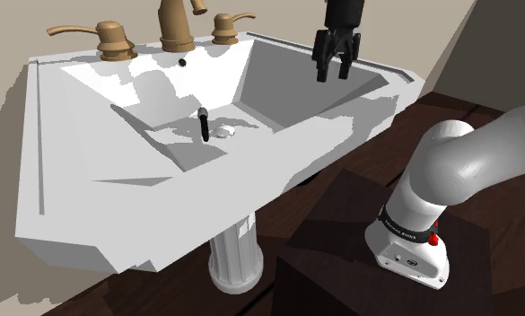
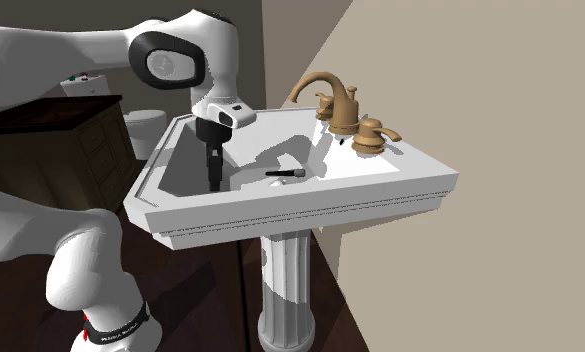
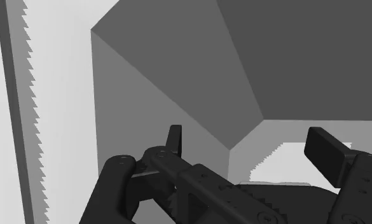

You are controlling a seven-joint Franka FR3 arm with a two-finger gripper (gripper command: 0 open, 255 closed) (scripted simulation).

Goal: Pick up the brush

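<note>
A white pedestal sink (image 1: 63, 193) with bronze-coloured taps (image 1: 175, 31) spans the shoulder view. The black gripper (image 1: 334, 72) hangs over the basin's right side in that view, its jaws wide apart and empty. The small dark brush (image 1: 202, 126) lies on the basin floor, well apart from it.

The brush (image 1: 202, 126) (image 2: 283, 174) is small and slim, with a black handle and a paler grey end. It lies flat on the floor of the white sink (image 1: 72, 224), just beside the drain (image 1: 223, 132). In the second exterior view its grey end points toward the right.
</note>
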